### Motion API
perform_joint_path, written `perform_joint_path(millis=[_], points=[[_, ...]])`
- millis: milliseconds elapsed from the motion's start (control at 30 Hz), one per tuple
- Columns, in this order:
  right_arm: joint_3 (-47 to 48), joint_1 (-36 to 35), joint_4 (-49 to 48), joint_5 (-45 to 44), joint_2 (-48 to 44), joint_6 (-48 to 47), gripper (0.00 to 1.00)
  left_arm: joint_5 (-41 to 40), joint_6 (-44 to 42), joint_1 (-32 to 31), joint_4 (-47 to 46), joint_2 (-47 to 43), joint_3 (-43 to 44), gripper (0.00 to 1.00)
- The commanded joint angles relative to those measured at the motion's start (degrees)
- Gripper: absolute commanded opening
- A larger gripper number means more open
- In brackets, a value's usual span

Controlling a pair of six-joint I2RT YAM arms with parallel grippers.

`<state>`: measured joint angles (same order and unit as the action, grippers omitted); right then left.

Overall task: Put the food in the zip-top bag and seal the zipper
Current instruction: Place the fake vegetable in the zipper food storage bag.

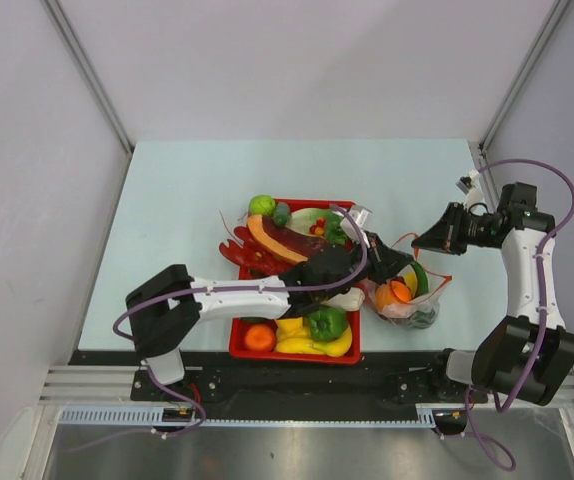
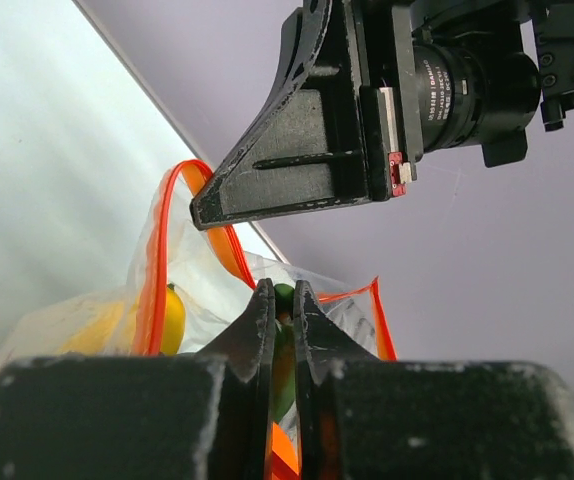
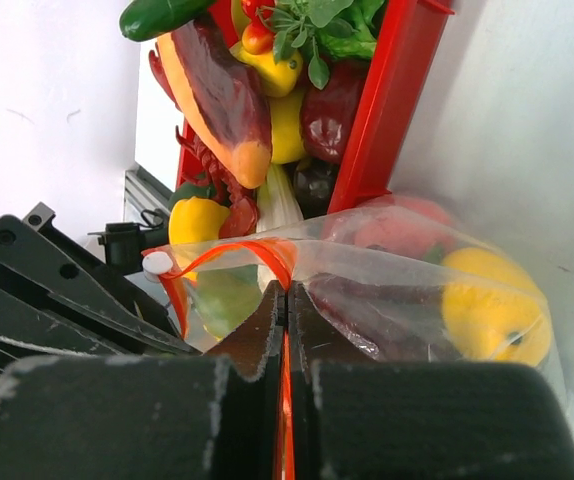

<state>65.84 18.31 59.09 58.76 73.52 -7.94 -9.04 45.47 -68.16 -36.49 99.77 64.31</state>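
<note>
While the right hand [image 3: 285, 296] is pressed together on the zipper [image 3: 252, 250], pinching the orange-red strip between its pads, the bag [image 1: 425, 315] lies on the desk [image 1: 187, 200] just right of the tray [image 1: 317, 202], its mouth lifted toward the far right. The food is inside it: a lemon [image 3: 492, 310] and a peach [image 3: 407, 225] show through the film, with darker pieces beside them.

The left hand [image 2: 282, 300] sits at the bag's mouth, just beside the right hand, jaws nearly together with only a thin slit between them. I cannot tell from its wrist view whether any film is caught in that slit.

The zipper is not yet sealed; the strip bows open in a loop on both wrist views, so sealing looks like the step in hand.

Several things could go wrong from here:
- If the right hand pulls up or away, the slack bag may tip and the round, glossy food could roll out of the gaping mouth.
- If the two sides of the strip are not lined up, pressing along them would leave gaps or a false seal.
- Crinkly film is slippery, so a pinch on the strip alone may slide off under tension.
- A piece of food riding high near the mouth would block the strip from closing.
</note>
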Motion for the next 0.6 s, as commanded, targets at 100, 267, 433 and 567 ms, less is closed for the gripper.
perform_joint_path(millis=[100, 267, 433, 567], points=[[-0.4, 0.6, -1.4, 2.2, -0.9, 1.0, 0.00, -4.9, -7.0, -1.9, -3.1, 2.8, 3.0, 0.10], [-0.1, 0.8, -1.5, 2.3, -1.1, 1.0, 0.00, 1.8, -14.0, -1.8, -1.9, 1.1, 2.1, 0.44], [0.5, 0.9, -0.2, 2.6, -1.1, -0.6, 0.00, 15.0, -24.0, 0.7, 4.7, -9.1, 3.6, 0.83], [1.4, 0.9, 1.0, 2.2, -0.8, -2.7, 0.00, 28.0, -38.8, 5.8, 18.6, -13.8, 10.0, 0.89]])
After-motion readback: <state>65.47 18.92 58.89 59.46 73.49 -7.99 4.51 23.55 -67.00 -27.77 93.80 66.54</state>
